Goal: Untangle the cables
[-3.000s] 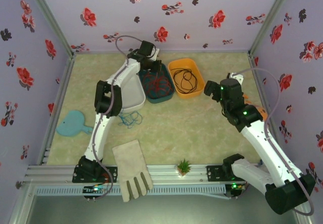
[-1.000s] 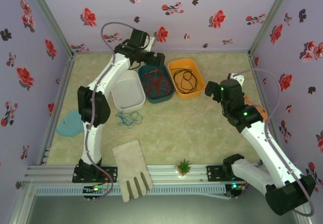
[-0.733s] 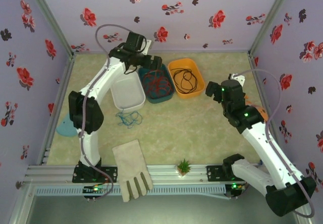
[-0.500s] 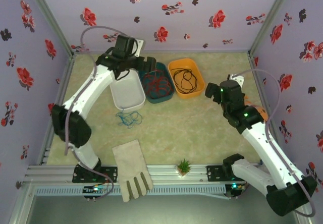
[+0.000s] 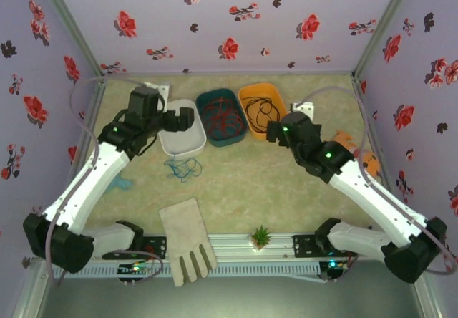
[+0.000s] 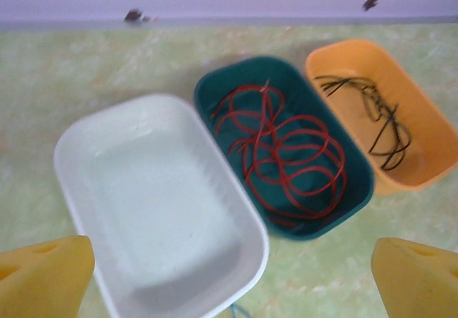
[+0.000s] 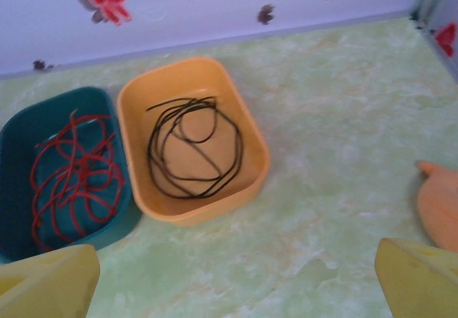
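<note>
The red cable [image 5: 223, 116] lies coiled in the teal bin [image 6: 361, 196], and it is also in the right wrist view [image 7: 68, 167]. The black cable [image 5: 262, 112] sits looped in the orange bin [image 7: 254, 175]. The blue cable [image 5: 184, 167] lies loose on the table in front of the empty white bin [image 6: 79, 153]. My left gripper [image 5: 182, 121] hangs open over the white bin's far end, its yellow fingertips [image 6: 43, 275] wide apart with nothing between them. My right gripper [image 5: 275, 130] hovers open just in front of the orange bin, holding nothing.
A pale glove [image 5: 186, 239] lies near the front edge, with a small green plant [image 5: 261, 237] beside it. A light-blue flat object [image 5: 100, 178] sits at the left, partly under my left arm. An orange object [image 7: 440, 203] rests at the right, by the flowered walls.
My left arm has pulled back from over the teal bin, swinging left and toward the near side. My right gripper has moved left toward the orange bin. The cables have not moved.
</note>
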Motion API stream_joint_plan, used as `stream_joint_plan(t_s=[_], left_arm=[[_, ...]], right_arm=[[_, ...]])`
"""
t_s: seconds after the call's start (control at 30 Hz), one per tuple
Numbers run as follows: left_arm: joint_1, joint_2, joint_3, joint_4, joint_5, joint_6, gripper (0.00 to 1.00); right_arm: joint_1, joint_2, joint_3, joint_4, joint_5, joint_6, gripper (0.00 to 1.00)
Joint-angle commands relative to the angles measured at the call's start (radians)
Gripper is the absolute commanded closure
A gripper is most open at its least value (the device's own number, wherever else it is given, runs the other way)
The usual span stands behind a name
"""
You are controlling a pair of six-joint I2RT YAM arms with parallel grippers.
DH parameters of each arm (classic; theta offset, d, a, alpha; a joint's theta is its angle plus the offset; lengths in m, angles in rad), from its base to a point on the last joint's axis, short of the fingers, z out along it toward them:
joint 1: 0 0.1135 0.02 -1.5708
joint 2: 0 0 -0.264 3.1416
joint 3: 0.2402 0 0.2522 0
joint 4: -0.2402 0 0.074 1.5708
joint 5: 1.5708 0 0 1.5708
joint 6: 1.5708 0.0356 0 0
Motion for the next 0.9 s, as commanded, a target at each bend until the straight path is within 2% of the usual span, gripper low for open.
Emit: stream_joint_plan(t_s=[0.0, 0.13, 0.23, 0.43, 0.8, 0.87], left_arm=[[0.024, -0.058, -0.101, -0.052, -0.030, -0.078, 0.00], [0.036, -0.093, -0.229, -0.059, 0.006, -0.151, 0.08], [0.036, -0.114, -0.333, -0.008, 0.036, -0.219, 0.13], [0.033, -0.137, -0.478, 0.079, 0.037, -0.290, 0.23], [-0.014, -0.023, -0.614, 0.316, 0.077, -0.280, 0.30], [-0.033, 0.014, -0.624, 0.355, 0.079, -0.280, 0.38]], right_arm=[[0.059, 0.066, 0.049, -0.017, 0.031, 0.022, 0.01], [0.097, 0.131, 0.055, 0.019, 0.006, 0.054, 0.01], [0.108, 0.177, 0.050, 0.057, -0.037, 0.082, 0.01], [0.140, 0.266, 0.080, 0.033, -0.044, 0.123, 0.01], [0.147, 0.279, 0.071, 0.038, -0.016, 0.176, 0.01], [0.148, 0.274, 0.062, 0.039, -0.002, 0.183, 0.01]])
